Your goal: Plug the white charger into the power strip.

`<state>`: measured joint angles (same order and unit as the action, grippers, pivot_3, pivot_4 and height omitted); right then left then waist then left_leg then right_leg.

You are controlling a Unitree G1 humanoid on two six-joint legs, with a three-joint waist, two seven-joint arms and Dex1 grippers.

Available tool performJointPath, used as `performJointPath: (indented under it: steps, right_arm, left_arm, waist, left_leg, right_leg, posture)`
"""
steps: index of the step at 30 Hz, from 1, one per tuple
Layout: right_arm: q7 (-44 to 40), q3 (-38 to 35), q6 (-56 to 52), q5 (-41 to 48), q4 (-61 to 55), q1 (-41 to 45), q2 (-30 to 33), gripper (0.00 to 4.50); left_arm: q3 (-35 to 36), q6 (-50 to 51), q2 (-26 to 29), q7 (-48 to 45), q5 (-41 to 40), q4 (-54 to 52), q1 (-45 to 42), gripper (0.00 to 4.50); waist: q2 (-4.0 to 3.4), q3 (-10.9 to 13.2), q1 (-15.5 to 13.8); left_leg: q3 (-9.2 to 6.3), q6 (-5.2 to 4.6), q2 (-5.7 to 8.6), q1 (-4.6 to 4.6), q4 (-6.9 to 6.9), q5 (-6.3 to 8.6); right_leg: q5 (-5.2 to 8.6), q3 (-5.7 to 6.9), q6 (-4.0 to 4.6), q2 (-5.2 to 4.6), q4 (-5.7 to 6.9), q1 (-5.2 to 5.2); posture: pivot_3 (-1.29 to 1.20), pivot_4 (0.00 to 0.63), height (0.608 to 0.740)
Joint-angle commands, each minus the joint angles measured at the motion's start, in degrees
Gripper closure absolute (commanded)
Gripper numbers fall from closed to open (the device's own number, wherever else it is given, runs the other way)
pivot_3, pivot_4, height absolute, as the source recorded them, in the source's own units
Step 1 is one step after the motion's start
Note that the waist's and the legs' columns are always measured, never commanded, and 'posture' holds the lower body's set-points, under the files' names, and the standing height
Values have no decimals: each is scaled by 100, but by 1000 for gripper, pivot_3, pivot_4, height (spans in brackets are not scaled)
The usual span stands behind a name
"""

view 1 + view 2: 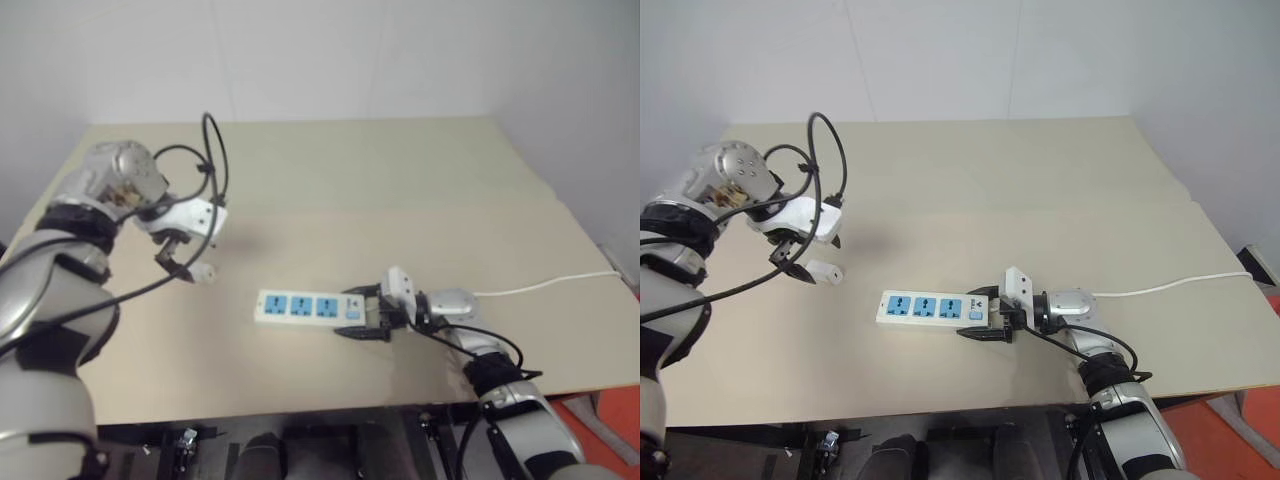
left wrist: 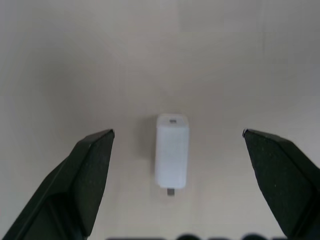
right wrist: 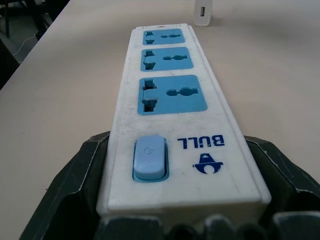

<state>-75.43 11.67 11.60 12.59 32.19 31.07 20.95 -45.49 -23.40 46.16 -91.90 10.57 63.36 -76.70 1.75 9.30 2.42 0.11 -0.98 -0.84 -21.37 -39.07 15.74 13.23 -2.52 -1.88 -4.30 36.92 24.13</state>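
Boxy white charger (image 2: 171,151), flat 3-socket power strip (image 1: 930,308).

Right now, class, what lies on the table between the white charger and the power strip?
Nothing: in the right eye view, only bare table separates the white charger from the power strip.

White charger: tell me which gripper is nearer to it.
Left. The left gripper hangs just above the white charger, jaws open to either side of it. The right gripper is far off, jaws clamping the power strip at its switch end.
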Motion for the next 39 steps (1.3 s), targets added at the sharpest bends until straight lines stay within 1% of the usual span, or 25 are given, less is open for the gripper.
performJointPath:
  steps: [1,5,8,11,19,25,28,29,37,38,39]
  right_arm:
    - [134,22,-158,-148,-44,-141,42,1054]
    - [175,30,-207,-149,-125,-183,18,1054]
    - [193,29,-245,-130,-195,-218,1,1054]
    - [209,32,-288,-124,-259,-243,-10,1054]
    - [280,23,-373,-107,-435,-349,-10,1054]
    - [355,12,-430,-95,-537,-406,-32,1054]
    - [369,11,-438,-96,-550,-414,-34,1054]
    - [371,10,-439,-94,-558,-421,-32,1054]
    - [294,78,-445,-104,-621,-483,-38,1054]
    - [285,91,-447,-107,-630,-490,-45,1054]
    - [275,108,-443,-112,-637,-498,-51,1054]
  left_arm:
    - [149,-218,-124,246,574,289,-98,0]
    - [208,-302,-277,633,1072,507,-59,0]
    - [224,-203,-437,1101,1417,641,22,0]
    - [293,-200,-568,1348,1650,704,90,0]
    - [454,-295,-800,1206,1894,713,225,0]
    - [496,-313,-869,1152,2061,741,274,0]
    - [538,-312,-895,1230,2135,752,301,569]
    - [556,-320,-896,1230,2152,749,309,843]
    - [743,-351,-891,1110,2144,705,333,3318]
    - [769,-361,-883,1087,2131,698,339,3485]
    - [805,-372,-873,1045,2101,692,344,3478]
  waist:
    - [0,0,0]
    - [2,1,6]
    - [2,1,3]
    - [2,1,4]
    - [2,1,7]
    - [2,1,12]
    - [2,1,13]
    - [2,1,12]
    - [2,1,5]
    - [2,1,5]
    - [2,1,5]
  left_leg:
    - [-1,0,0,-3,0,0]
    - [-3,0,0,-4,0,0]
    - [-4,-1,0,-4,0,0]
    - [-5,-1,0,-5,0,0]
    - [-5,-1,0,-8,1,0]
    - [-6,-1,0,-9,1,0]
    - [-6,-1,0,-7,1,0]
    - [-6,-1,0,-6,1,0]
    - [-6,-1,0,-5,1,0]
    - [-7,-1,0,-5,1,0]
    - [-7,-1,0,-5,1,0]
  right_leg:
    - [0,1,0,0,0,2]
    - [0,1,-1,0,0,3]
    - [1,1,-2,0,0,2]
    - [0,2,-2,-1,1,3]
    - [0,3,-2,-1,9,5]
    - [0,4,-2,0,9,4]
    - [1,4,-2,0,8,3]
    - [1,4,-2,0,8,3]
    - [1,4,-3,-1,8,1]
    - [1,4,-3,-1,9,1]
    - [1,4,-3,-1,9,1]
  posture:
    - [0,150,740]
    - [0,150,740]
    - [0,150,740]
    - [0,150,740]
    - [0,150,740]
    - [0,150,740]
    - [0,150,740]
    - [0,150,740]
    - [0,150,740]
    - [0,150,740]
    - [0,150,740]
